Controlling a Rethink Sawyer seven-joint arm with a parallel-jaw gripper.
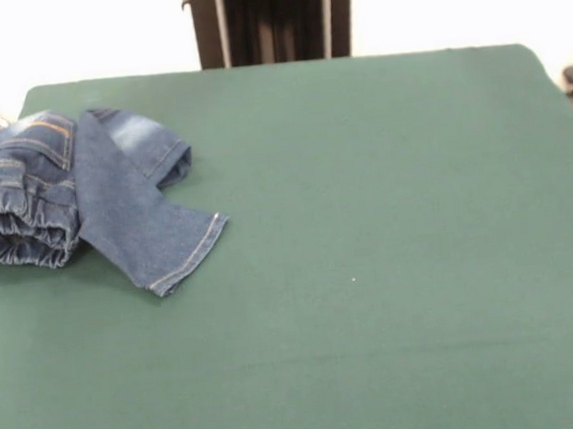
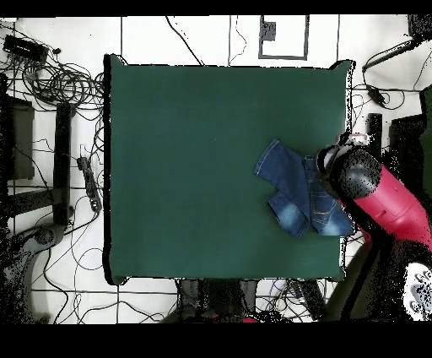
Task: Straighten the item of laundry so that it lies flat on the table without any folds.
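At the far left corner of the table (image 1: pixel 371 267) in the front view, we see the jeans (image 1: pixel 84 192) bunched, legs crossed, waistband rolled near the edge. From overhead, the red arm (image 2: pixel 384 198) hangs over that edge; its claw is hidden, so we cannot tell its state. We judge a careless pull could drag denim off the edge. Stiff faded denim, orange stitching, hemmed cuffs, smooth green cloth.

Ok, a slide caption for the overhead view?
Crumpled jeans near one edge of the green table; red arm reaching over that edge.
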